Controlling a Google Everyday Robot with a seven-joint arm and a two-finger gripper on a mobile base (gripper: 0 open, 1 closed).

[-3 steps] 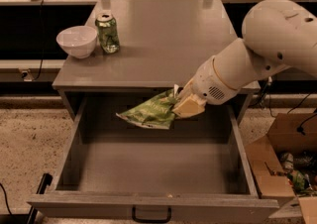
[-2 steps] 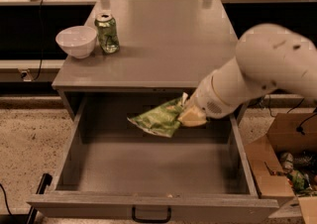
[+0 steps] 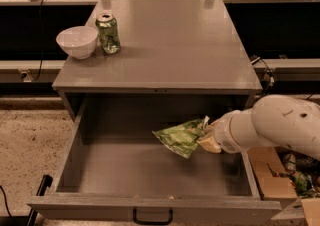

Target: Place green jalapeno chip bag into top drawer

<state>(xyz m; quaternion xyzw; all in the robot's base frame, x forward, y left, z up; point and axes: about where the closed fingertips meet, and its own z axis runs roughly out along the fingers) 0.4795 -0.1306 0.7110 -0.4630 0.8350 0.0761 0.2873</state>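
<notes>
The robot's pincer (image 3: 209, 140), at the tip of a thick white arm (image 3: 280, 125) that is crossing in from beyond the right edge of the bench, is clenching one end of the flat, crinkly green jalapeno chip bag (image 3: 179, 138). The bag's loose end is pointing left. It is hanging inside the wide grey metal top drawer (image 3: 125, 170), which is standing pulled well out from under the front edge of the grey bench (image 3: 170, 45). The bag is sitting below the bench top, over the right half of the drawer. It appears to be just above the plain floor, though whether it is touching cannot be told.

Gripping the bag by one end is probably serving two aims: the arm is reaching in over the right wall, and the light, limp body of the bag is trailing over open floor.

A round white bowl (image 3: 77, 41) and a green soda can (image 3: 108, 32) are standing side by side near the bench's left edge, about midway along it, well apart from the work. The black handle (image 3: 152, 216) is sitting centred on the drawer front.

The placing seems nearly done; letting go looks like the remaining step. The crinkly film could cling to the pincer or slide against the right wall.
</notes>
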